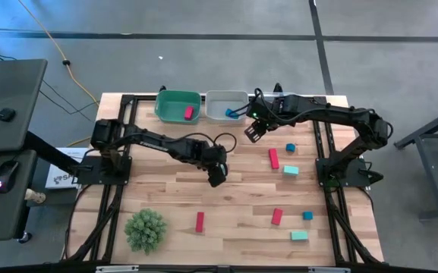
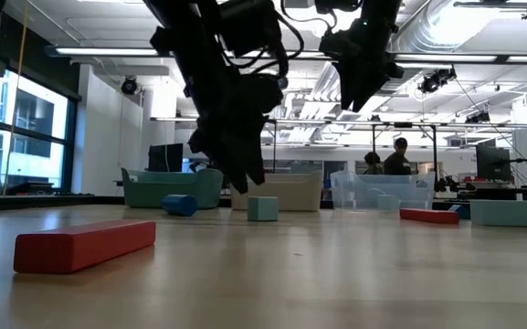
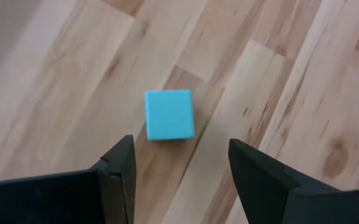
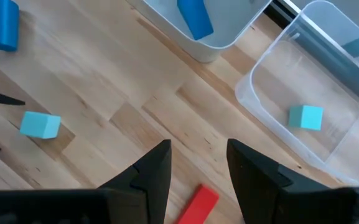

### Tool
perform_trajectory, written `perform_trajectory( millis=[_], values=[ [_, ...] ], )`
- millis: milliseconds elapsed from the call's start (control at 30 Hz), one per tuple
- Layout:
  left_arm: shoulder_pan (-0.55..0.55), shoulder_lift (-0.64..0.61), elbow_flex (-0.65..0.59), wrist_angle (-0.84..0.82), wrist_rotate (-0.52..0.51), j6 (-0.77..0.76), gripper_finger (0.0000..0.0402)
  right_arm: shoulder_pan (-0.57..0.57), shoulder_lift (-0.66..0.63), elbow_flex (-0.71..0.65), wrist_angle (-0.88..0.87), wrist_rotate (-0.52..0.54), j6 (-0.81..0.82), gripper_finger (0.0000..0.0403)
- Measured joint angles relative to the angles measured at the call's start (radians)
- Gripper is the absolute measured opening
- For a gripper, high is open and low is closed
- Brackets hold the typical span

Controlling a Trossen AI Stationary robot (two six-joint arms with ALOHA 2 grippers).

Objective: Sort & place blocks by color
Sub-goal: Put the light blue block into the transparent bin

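A teal cube (image 3: 169, 115) rests flat on the wooden table just ahead of my left gripper (image 3: 180, 146), which hangs open above it near the table's middle (image 1: 217, 179); the gripper hides the cube in the high view. My right gripper (image 4: 198, 149) is open and holds nothing, raised in front of the far bins (image 1: 252, 133). Other red, blue and teal blocks lie loose on the table's right half, among them a red bar (image 1: 273, 158) and a blue cube (image 1: 290, 148). A blue block (image 4: 2, 25) lies near the teal cube (image 4: 40, 124).
At the far edge stand a green bin (image 1: 165, 97) holding a red block, a grey bin (image 1: 226, 95) holding a blue block (image 4: 195, 17), and a clear bin (image 4: 328, 74) holding a teal cube (image 4: 306, 117). A green spiky ball (image 1: 146, 230) sits near left.
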Motion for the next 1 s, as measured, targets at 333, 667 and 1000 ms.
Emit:
perform_trajectory(
  millis=[333, 667, 1000],
  values=[
    [0.006, 0.018, 0.0, 0.016, -0.052, -0.011, 0.0177, 0.0, 0.001, 0.0, -0.001, -0.001, -0.028, 0.0145],
    [0.003, 0.077, 0.0, 0.054, -0.051, -0.012, 0.0177, 0.0, 0.001, 0.0, -0.001, -0.002, -0.029, 0.0145],
    [0.004, 0.115, 0.002, 0.076, -0.074, -0.008, 0.0177, 0.0, 0.001, 0.0, 0.002, -0.001, -0.029, 0.0145]
  ],
)
